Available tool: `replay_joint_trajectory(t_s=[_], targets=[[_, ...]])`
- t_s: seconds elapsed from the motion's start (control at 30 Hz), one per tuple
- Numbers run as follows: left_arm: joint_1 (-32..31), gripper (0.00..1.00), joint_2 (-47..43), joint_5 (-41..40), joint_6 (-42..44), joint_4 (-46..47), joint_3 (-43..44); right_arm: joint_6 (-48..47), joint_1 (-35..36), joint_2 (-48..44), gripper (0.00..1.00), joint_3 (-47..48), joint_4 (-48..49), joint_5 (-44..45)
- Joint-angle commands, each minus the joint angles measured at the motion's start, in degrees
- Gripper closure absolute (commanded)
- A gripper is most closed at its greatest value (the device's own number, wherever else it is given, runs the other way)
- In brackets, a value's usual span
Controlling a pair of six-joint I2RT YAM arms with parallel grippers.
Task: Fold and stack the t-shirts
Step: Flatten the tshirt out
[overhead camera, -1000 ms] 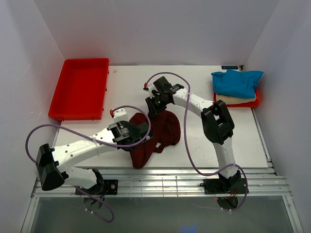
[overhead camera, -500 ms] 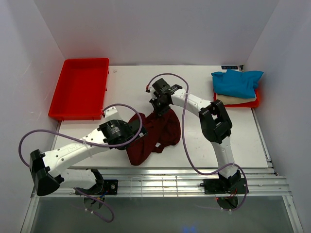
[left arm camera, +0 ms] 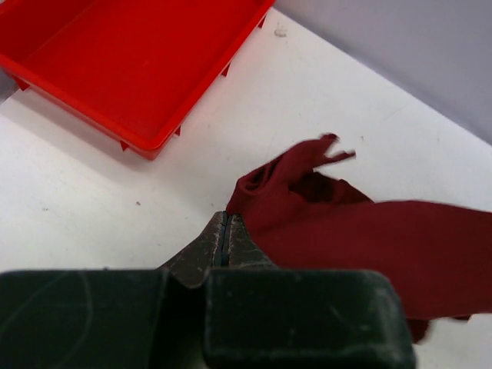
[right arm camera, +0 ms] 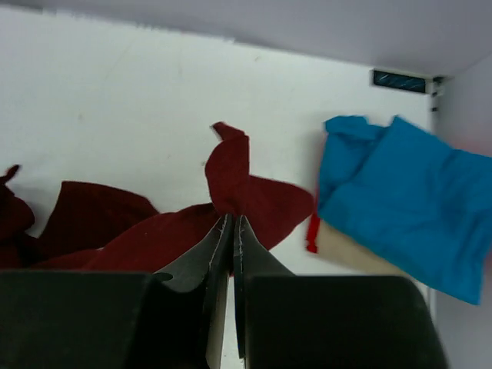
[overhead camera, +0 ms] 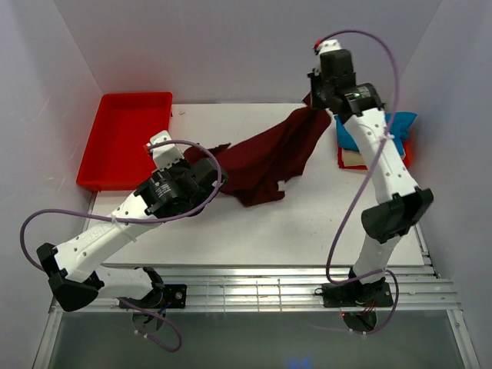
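The dark maroon t-shirt is drawn out in a slanting band between the two grippers, above the middle of the table. The left gripper is clenched on a bunched edge of it, raised left of the table's centre and close to the red tray. The right gripper, lifted over the far right corner, pinches the opposite edge. At that corner the bright blue t-shirt lies on the cream t-shirt.

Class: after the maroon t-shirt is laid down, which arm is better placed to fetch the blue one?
Probably the right arm: its jaws, shut on the maroon t-shirt, hang beside the blue t-shirt. The left arm holds the other end near the red tray.
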Motion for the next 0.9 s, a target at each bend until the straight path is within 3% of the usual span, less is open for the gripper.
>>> replay_joint_trajectory(t_s=[0.0, 0.13, 0.33, 0.37, 0.5, 0.6, 0.67, 0.7, 0.73, 0.83, 0.87], targets=[[0.3, 1.0, -2.0, -5.6, 5.2, 5.1, 3.0, -1.8, 0.3, -8.8, 0.92, 4.3, -3.5, 8.9], [0.3, 1.0, -8.4, 0.5, 0.6, 5.1, -3.7, 0.5, 0.3, -16.9, 0.92, -0.5, -6.6, 10.7], [0.3, 1.0, -13.8, 19.5, 0.2, 5.8, -14.5, 11.0, 3.3, -32.8, 0.92, -28.3, -9.7, 7.1], [0.3, 1.0, -12.9, 22.6, 1.9, 6.7, -17.0, 12.9, 5.0, -34.6, 0.92, -34.7, -10.3, 6.5], [0.0, 1.0, -9.3, 42.7, 9.3, 14.5, -21.7, 23.4, 12.9, -40.9, 0.92, -43.1, -16.9, 6.0], [-0.3, 1.0, -5.6, 49.7, 14.3, 17.0, -23.5, 30.3, 17.5, -42.5, 0.92, -47.0, -22.7, 3.9], [-0.4, 0.86, -3.5, 52.4, 16.2, 16.7, -23.0, 32.8, 18.9, -43.4, 0.92, -49.7, -24.5, 3.1], [-0.5, 0.75, -1.8, 52.5, 17.1, 15.9, -21.8, 33.1, 19.0, -44.2, 0.89, -52.1, -24.6, 2.3], [-0.6, 0.57, -1.1, 52.6, 17.8, 15.9, -21.2, 33.5, 19.0, -44.5, 0.84, -53.0, -24.7, 2.0], [-0.6, 0.43, 1.4, 50.3, 19.9, 14.4, -16.9, 33.5, 19.0, -44.6, 0.62, -53.3, -24.9, 1.6], [-0.6, 0.16, 2.0, 49.3, 20.5, 14.3, -16.1, 33.2, 19.0, -44.3, 0.57, -53.0, -24.8, 1.8]])
